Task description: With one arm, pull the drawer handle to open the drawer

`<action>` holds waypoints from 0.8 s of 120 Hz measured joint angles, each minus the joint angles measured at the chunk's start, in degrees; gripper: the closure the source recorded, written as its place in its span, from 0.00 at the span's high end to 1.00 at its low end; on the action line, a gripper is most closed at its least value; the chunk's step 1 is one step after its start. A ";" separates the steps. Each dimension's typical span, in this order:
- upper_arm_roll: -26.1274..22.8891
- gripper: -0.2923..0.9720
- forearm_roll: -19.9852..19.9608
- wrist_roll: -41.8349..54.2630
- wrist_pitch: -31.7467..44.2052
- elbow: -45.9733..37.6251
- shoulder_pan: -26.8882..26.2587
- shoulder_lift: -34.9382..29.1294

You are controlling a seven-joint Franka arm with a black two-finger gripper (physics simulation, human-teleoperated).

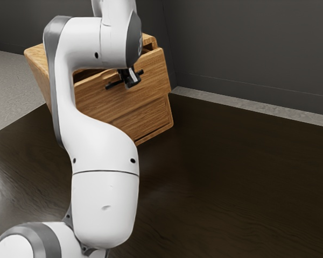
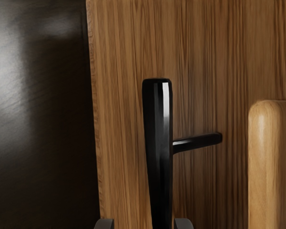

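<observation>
Handle (image 1: 113, 84), long axis sideways across drawer front (image 1: 148, 67); claw (image 1: 132, 83) at its middle

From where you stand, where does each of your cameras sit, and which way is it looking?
Exterior view: sits beside the table and looks across it toward the wooden drawer cabinet; my white arm and gripper show.
Wrist view: sits on my hand and faces the drawer front close up; my fingertips stand on either side of the black handle.
Shared: both views show the black handle and the drawer front.
</observation>
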 joint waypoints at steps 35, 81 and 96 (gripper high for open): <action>0.05 0.29 0.96 0.15 0.02 -1.68 -2.15 -0.01; 0.11 0.29 2.42 0.25 0.23 -5.16 -5.91 -0.27; 0.19 0.29 2.52 0.28 0.40 -6.60 -7.36 -0.27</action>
